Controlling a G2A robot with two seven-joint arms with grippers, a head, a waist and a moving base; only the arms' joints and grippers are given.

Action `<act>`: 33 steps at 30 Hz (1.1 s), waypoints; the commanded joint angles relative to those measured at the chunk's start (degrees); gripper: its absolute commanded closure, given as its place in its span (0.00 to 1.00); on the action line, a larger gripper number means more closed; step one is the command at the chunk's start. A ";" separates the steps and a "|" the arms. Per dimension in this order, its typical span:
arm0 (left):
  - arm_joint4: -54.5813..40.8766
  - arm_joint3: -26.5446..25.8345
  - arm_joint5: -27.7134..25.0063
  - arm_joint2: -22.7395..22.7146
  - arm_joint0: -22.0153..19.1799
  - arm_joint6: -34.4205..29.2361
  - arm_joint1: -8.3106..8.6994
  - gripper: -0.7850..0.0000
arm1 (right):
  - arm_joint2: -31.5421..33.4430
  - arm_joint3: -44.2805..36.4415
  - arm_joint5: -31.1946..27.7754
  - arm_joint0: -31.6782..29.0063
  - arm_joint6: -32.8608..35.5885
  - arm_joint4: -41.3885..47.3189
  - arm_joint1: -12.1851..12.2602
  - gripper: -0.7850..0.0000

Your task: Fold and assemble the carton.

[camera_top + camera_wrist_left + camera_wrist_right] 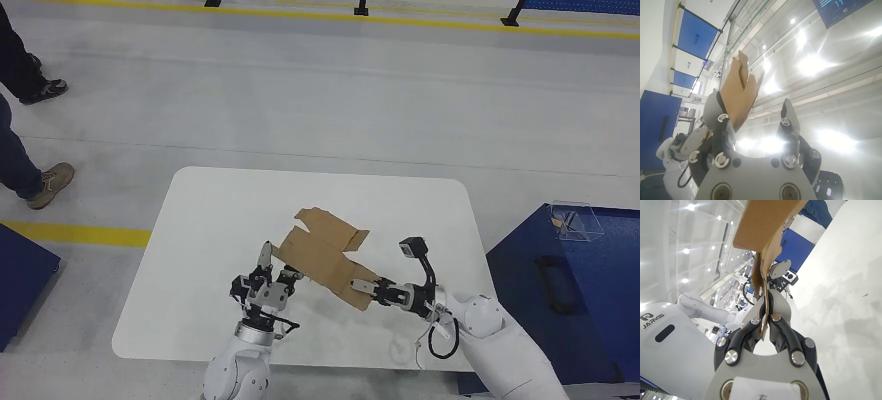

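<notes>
A flat brown carton (322, 255) with its flaps spread is held tilted above the middle of the white table (200, 220). My right gripper (366, 291) is shut on its near right edge; in the right wrist view the fingers (779, 306) of this gripper (765, 308) pinch the cardboard (761, 228) edge-on. My left gripper (277, 268) sits at the carton's near left corner, pointing upward. In the left wrist view that gripper (753, 103) is open, and the carton (738, 92) rests against the outer side of one finger (722, 113), with nothing between the fingers.
A blue cabinet (560, 290) stands to the right of the table with a clear box (572, 220) on top. Another blue block (20, 275) stands to the left. The table surface (838, 294) lies bare around and beneath the carton.
</notes>
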 commanded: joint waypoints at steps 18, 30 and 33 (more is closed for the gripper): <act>7.18 2.23 0.27 -3.52 -0.73 0.62 0.31 0.00 | 0.30 0.32 0.51 0.13 0.36 -0.69 0.09 1.00; 9.71 2.43 3.82 -4.46 -1.10 -2.46 0.77 0.00 | 0.45 -0.07 1.15 0.02 -0.85 -1.96 0.09 1.00; 14.59 2.75 6.92 -7.91 -0.47 -3.72 1.67 0.00 | 0.37 -1.94 3.40 -0.51 -2.05 -4.93 0.12 1.00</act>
